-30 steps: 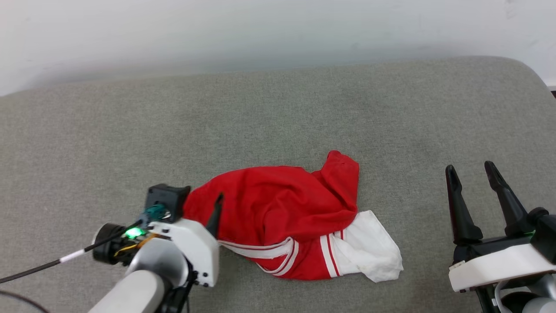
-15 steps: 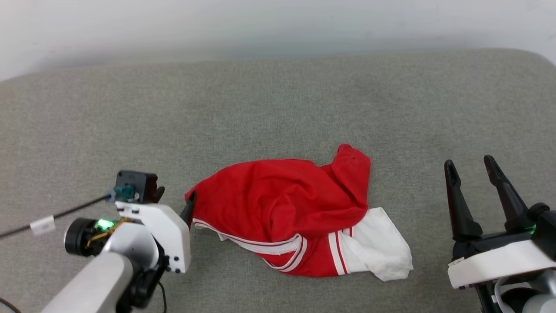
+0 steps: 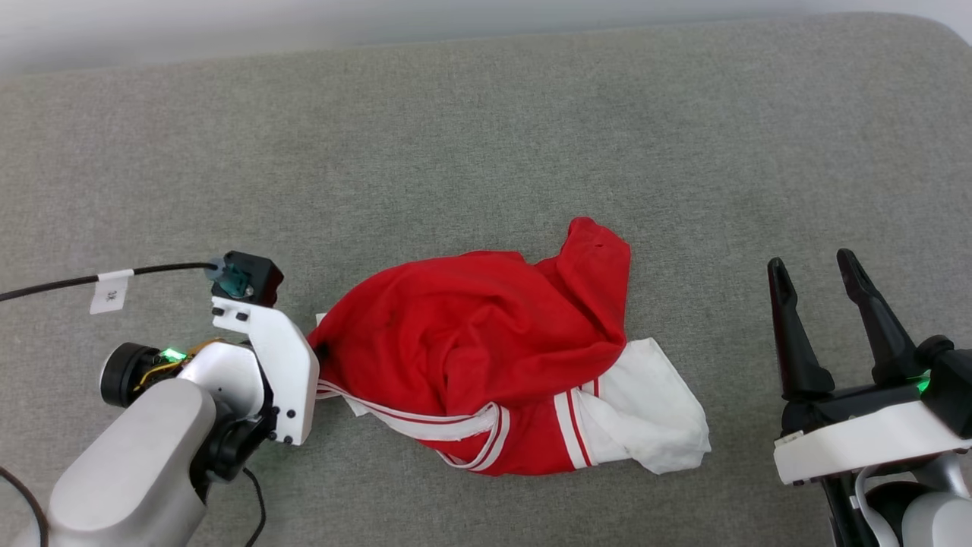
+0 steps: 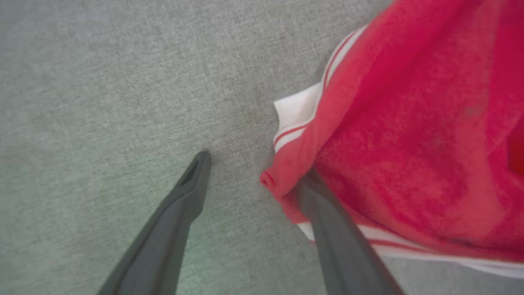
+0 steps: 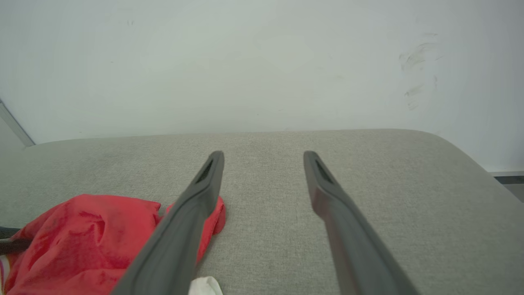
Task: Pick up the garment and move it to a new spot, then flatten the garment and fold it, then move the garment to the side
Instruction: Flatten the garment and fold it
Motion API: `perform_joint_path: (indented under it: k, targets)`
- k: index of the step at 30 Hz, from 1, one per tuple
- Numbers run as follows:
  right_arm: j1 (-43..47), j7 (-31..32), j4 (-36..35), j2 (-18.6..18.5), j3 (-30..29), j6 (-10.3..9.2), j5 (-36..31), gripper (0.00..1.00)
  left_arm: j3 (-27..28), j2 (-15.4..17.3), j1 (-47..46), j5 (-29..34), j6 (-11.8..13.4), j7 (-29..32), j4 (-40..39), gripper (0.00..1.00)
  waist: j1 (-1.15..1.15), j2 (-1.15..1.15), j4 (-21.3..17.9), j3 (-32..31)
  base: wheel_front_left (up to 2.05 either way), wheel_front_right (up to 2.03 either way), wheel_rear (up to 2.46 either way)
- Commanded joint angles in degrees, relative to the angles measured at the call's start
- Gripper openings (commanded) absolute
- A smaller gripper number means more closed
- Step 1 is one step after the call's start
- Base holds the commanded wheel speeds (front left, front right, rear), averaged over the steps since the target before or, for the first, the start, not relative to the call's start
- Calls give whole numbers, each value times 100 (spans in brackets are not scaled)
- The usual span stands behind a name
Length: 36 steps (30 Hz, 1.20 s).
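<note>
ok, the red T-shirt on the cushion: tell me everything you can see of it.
The red T-shirt lies crumpled in a loose heap on the grey upholstered cushion, not flattened. Red knit-looking body; a white short sleeve sticks out toward the robot's right, red-and-white stripe trim along the near edge. No lettering shows. The open left gripper straddles its left edge: one fingertip is hidden by the red cloth, the other over bare cushion. The open right gripper stands apart.
</note>
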Motion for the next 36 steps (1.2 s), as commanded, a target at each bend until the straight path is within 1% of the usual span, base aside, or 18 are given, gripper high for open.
perform_joint_path:
  k: [1,2,3,6,10,12,14,18,21,22,23,24,26,29,33,34,35,36]
  targets:
    - [-78,-49,32,16,-4,-2,31,100,-110,-109,63,-101,-78,134,162,37,0,0,-34,-6,0,0,0]
    - [-87,-53,44,16,-10,-2,34,100,-148,-136,65,-127,-106,190,216,27,0,0,-43,-19,0,0,0]
    - [-94,-56,57,16,-17,-2,36,100,-187,-163,87,-162,-140,255,278,0,0,0,-50,-40,0,0,0]
    - [-94,-61,87,15,-26,-2,33,100,-196,-183,13,-64,-132,128,341,0,0,0,-61,-134,0,0,0]
    - [-47,-40,110,15,-61,-2,30,100,-138,-260,-322,294,-30,-474,242,0,0,0,-41,-281,0,0,0]
    - [-16,-24,106,15,-81,-2,31,100,-123,-389,-429,451,38,-808,131,0,0,0,-26,-347,0,0,0]
    - [10,-17,85,15,-90,-2,30,100,-178,-512,-552,623,55,-1056,10,0,0,0,-13,-395,0,0,0]
    - [40,16,39,15,-97,-2,33,100,-374,-922,-847,931,83,-1474,-284,0,0,0,-15,-461,0,0,0]
    - [68,25,4,14,-109,-2,48,100,-709,-1294,-918,1117,-35,-1624,-413,0,0,0,-45,-474,0,0,0]
    - [68,25,4,14,-109,-2,48,100,-709,-1294,-918,1117,-35,-1624,-413,0,0,0,-45,-474,0,0,0]
    - [77,26,-17,14,-119,-2,51,100,-1049,-1529,-889,1227,-194,-1601,-423,0,0,0,-66,-465,0,0,0]
    - [77,26,-17,14,-119,-2,51,100,-1049,-1529,-889,1227,-194,-1601,-423,0,0,0,-66,-465,0,0,0]
    - [88,22,-26,15,-128,-2,51,100,-1412,-1761,-743,1256,-395,-1531,-351,0,0,0,-84,-458,0,0,0]
    - [87,25,-33,15,-128,-2,65,100,-1843,-1961,-578,1275,-624,-1413,-126,0,0,0,-107,-441,0,0,0]
    - [77,20,-36,15,-151,-2,72,100,-2152,-2097,-341,1182,-818,-1309,211,0,0,0,-104,-429,0,0,0]
    - [80,22,-39,15,-159,-2,67,100,-2180,-2100,-324,1179,-834,-1324,259,18,0,0,-95,-429,0,0,0]
    - [85,19,-43,15,-172,-2,62,100,-2172,-2104,-310,1186,-827,-1388,285,80,0,0,-79,-432,0,0,0]
    - [93,18,-48,15,-184,-2,55,100,-2161,-2104,-294,1203,-811,-1465,289,100,0,0,-58,-440,0,0,0]
